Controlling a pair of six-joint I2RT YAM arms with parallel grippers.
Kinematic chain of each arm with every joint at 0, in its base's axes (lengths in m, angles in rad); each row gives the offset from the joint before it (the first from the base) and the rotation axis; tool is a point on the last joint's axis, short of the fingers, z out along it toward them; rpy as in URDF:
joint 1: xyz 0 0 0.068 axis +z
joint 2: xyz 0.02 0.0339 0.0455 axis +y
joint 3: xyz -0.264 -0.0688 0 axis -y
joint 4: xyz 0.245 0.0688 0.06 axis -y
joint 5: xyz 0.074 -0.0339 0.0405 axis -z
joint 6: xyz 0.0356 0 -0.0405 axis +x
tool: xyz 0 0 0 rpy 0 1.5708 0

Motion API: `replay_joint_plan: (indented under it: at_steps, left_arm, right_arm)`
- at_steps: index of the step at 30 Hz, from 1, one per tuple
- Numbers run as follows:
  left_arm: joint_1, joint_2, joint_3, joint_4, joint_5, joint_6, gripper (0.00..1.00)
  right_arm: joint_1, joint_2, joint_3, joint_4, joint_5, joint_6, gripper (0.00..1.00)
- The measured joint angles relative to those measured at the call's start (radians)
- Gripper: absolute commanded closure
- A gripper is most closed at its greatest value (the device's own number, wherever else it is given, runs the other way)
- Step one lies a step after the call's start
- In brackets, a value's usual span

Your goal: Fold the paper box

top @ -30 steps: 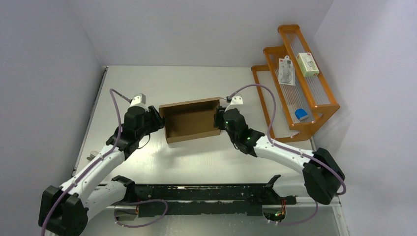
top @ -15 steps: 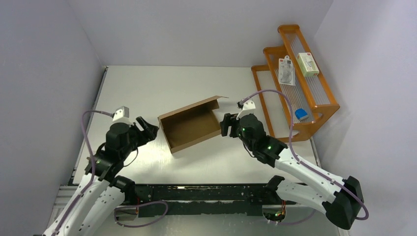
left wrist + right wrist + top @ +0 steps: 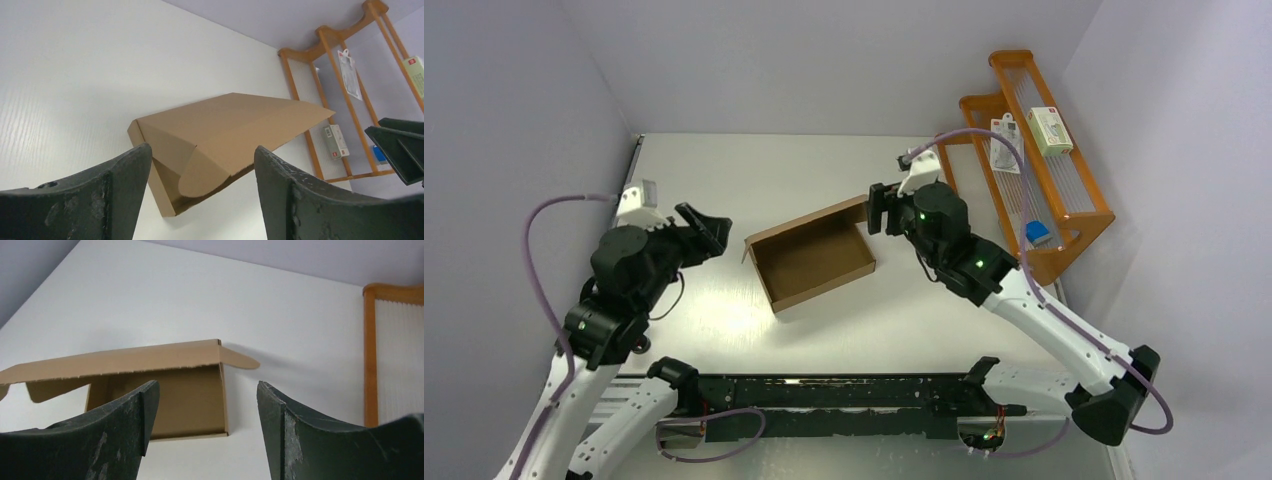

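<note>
The paper box is a shallow brown cardboard mailer lying on the table, its lid half raised along the far side. My left gripper is open and empty, raised to the left of the box and apart from it. My right gripper is open and empty, raised at the box's far right corner, not touching it. The left wrist view shows the box beyond the open fingers, lid tilted over it with a rounded side flap. The right wrist view shows the box from the other side, its lid partly up.
An orange wire-fronted rack stands at the right edge of the table, holding small white packages and a blue item. A black rail runs along the near edge. Walls close in left, back and right.
Both grippers have let go of the box and pulled back and upward, left arm to the left, right arm almost straight up. The box rotated slightly and rests on the table.
</note>
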Motion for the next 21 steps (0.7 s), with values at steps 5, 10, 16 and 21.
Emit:
replay_joint_plan:
  at_steps: [5, 10, 16, 21]
  left_arm:
    - [0.0, 0.172, 0.05, 0.046, 0.04, 0.041, 0.25]
    - [0.0, 0.32, 0.063, 0.082, 0.087, 0.071, 0.3]
    - [0.0, 0.368, 0.027, 0.109, 0.141, 0.08, 0.31]
    - [0.0, 0.368, -0.055, 0.118, 0.175, 0.076, 0.32]
  right_arm:
    - [-0.032, 0.127, 0.074, 0.006, -0.016, -0.054, 0.27]
    - [-0.083, 0.289, 0.175, 0.011, -0.053, -0.08, 0.28]
    - [-0.103, 0.376, 0.217, 0.002, -0.112, -0.088, 0.31]
    - [-0.102, 0.378, 0.191, -0.028, -0.154, -0.083, 0.33]
